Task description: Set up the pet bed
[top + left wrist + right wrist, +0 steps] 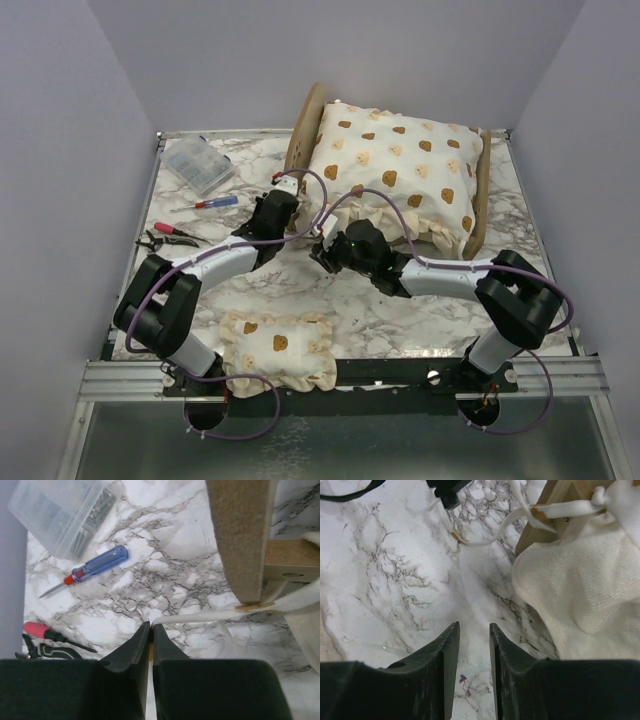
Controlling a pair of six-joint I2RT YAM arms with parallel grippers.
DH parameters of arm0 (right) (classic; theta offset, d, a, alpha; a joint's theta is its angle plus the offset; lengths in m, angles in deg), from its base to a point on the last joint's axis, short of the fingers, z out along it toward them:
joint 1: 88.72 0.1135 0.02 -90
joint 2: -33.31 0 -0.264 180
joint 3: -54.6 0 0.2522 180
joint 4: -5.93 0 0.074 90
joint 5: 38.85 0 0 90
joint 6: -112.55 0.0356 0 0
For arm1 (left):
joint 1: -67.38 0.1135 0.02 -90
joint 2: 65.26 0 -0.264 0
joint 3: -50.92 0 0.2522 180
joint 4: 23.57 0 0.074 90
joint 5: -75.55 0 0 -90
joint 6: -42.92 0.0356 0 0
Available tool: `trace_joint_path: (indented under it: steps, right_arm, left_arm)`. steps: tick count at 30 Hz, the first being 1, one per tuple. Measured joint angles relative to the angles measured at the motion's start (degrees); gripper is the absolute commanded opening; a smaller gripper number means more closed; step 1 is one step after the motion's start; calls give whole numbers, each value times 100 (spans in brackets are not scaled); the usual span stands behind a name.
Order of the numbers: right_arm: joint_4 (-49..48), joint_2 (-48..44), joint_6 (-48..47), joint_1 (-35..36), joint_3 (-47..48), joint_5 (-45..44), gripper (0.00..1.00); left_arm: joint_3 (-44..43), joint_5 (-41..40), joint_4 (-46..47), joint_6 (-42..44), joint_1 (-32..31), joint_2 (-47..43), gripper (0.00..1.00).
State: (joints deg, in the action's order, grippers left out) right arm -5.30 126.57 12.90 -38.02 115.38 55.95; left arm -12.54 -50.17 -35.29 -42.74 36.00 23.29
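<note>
The pet bed (303, 130) stands at the back of the marble table, its plywood headboard (242, 540) on the left and its footboard (483, 190) on the right. A cream bear-print cushion (400, 160) lies across it and hides the base. A white tie string (200, 616) runs from the cushion at the headboard's foot to my left gripper (151, 626), which is shut on it. In the top view, my left gripper (287, 190) sits beside the headboard. My right gripper (474, 626) is open over bare marble, left of the cushion's edge (580, 580). The string's loose end (490, 535) dangles ahead of it.
A small bear-print pillow (278, 345) lies near the front edge between the arm bases. At the left are a clear plastic box (198, 163), a blue-handled screwdriver (215, 203), a red-handled tool (165, 230) and black pliers (160, 243). Walls close in on both sides.
</note>
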Motion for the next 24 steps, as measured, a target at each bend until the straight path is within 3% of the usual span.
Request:
trace_joint_path:
  steps: [4, 10, 12, 18, 21, 24]
  right_arm:
    - [-92, 0, 24, 61, -142, 72, 36]
    - [-166, -20, 271, 74, -350, 79, 54]
    - [-190, -79, 442, 72, -444, 42, 55]
    - [-138, -494, 925, 68, -540, -249, 58]
    - [85, -754, 1078, 68, -485, -446, 60]
    - [273, -1016, 1231, 57, -411, -669, 83]
  left_arm:
    - [393, -140, 774, 789, 2, -190, 23]
    - [944, -240, 1690, 1576, 15, -212, 42]
    - [946, -260, 1849, 1611, 17, -42, 51]
    - [901, -284, 1864, 1300, 20, 162, 59]
    - [654, -358, 1449, 866, 24, 179, 68]
    - [219, -426, 649, 20, 31, 79, 75]
